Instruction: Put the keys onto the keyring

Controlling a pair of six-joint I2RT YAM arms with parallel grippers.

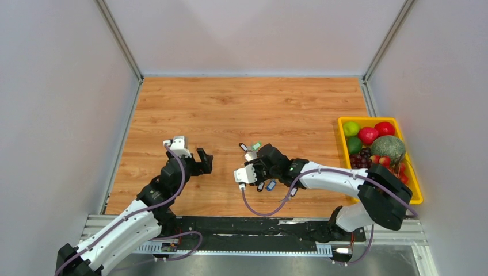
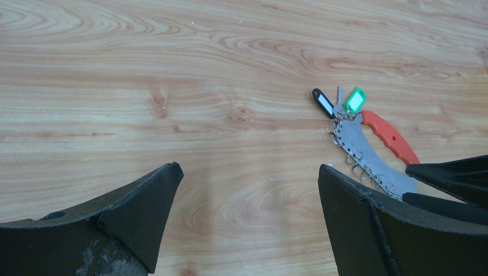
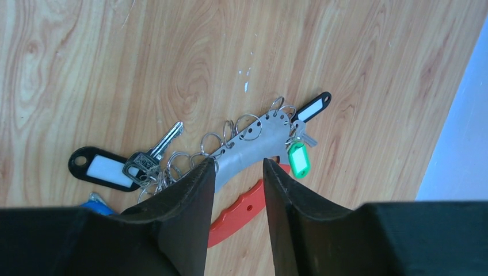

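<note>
Right hand [image 3: 239,164] is moving above the keyring [image 3: 253,138] near the middle of the table [image 1: 230,103].
Its fingers are sitting half-closed above the silver plate; they are not gripping it yet. Tagged keys [image 3: 144,161] are crowding alongside. Left hand [image 2: 247,169] is hovering wide open to the left; a fruit basket [image 1: 345,123] is sitting at the right edge.

The left arm [image 1: 124,227] and right arm [image 1: 334,178] have white shells and black joints. A purple cable [image 1: 263,215] trails along each. Their fingers [image 2: 132,213] are black wedges.
</note>
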